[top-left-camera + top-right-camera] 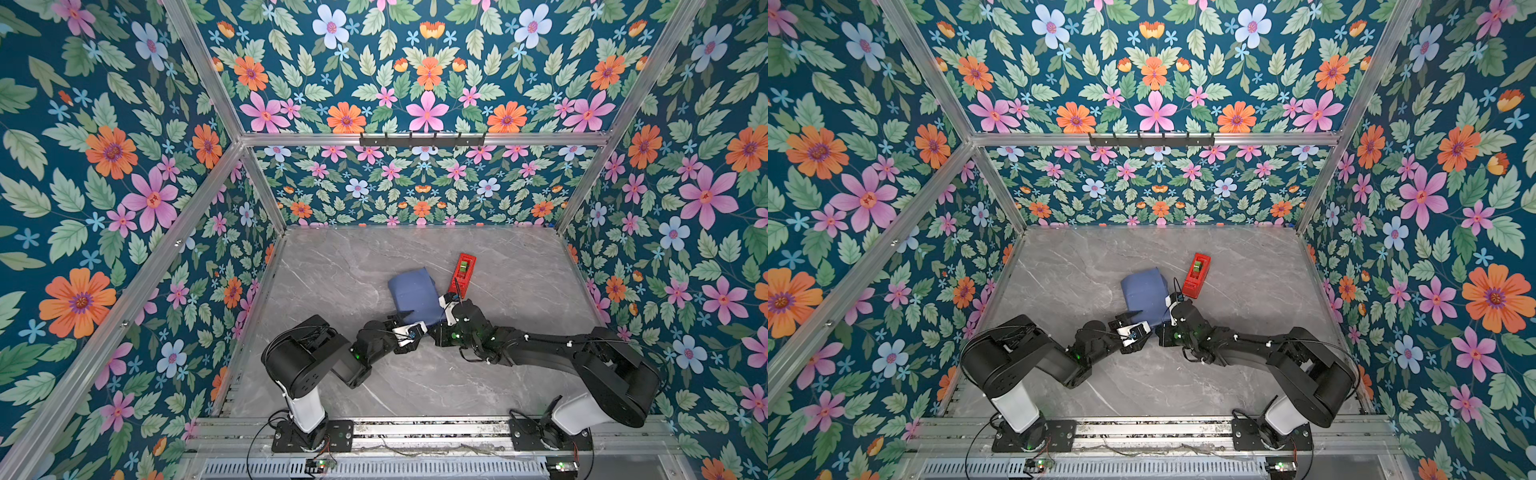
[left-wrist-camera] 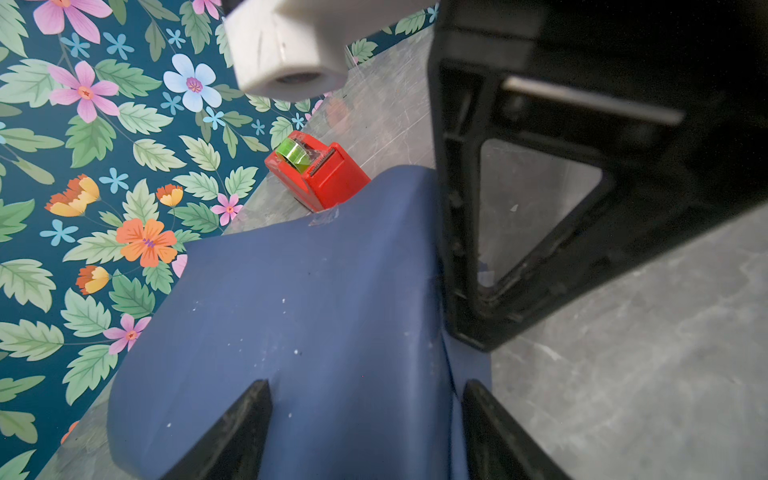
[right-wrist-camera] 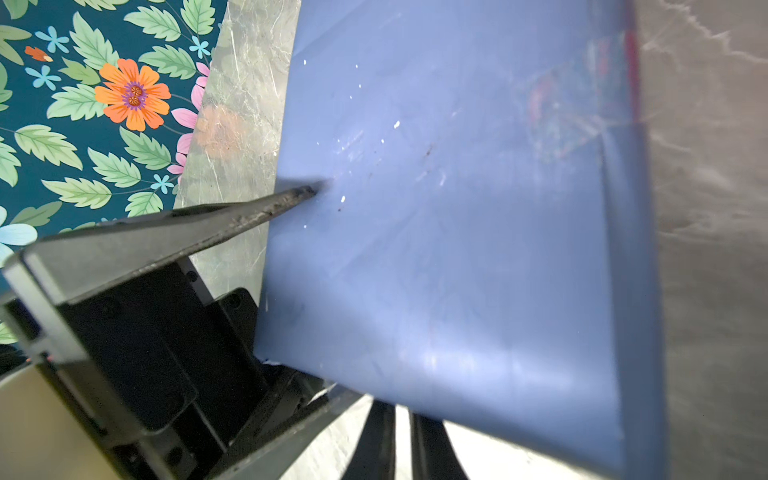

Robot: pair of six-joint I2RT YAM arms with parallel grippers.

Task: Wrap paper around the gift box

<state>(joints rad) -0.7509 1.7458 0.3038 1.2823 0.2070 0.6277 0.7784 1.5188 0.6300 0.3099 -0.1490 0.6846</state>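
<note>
The paper (image 1: 415, 297) (image 1: 1146, 295) is folded slate-blue side out into a book-sized parcel at the middle of the table. The gift box is hidden inside it. My left gripper (image 2: 365, 386) (image 1: 415, 319) stands open at the parcel's near end. One of its fingertips (image 3: 307, 192) rests on the top face, and the other finger lies along the near edge. My right gripper (image 3: 401, 419) (image 1: 448, 309) is shut at the parcel's near right corner. The paper (image 3: 457, 249) hides its fingertips, so I cannot tell whether they pinch it.
A red tape dispenser (image 1: 462, 274) (image 2: 320, 170) with a green roll lies just behind and to the right of the parcel. The grey marble table (image 1: 332, 270) is enclosed by floral walls with aluminium posts. A black hook rail (image 1: 422, 139) hangs on the back wall.
</note>
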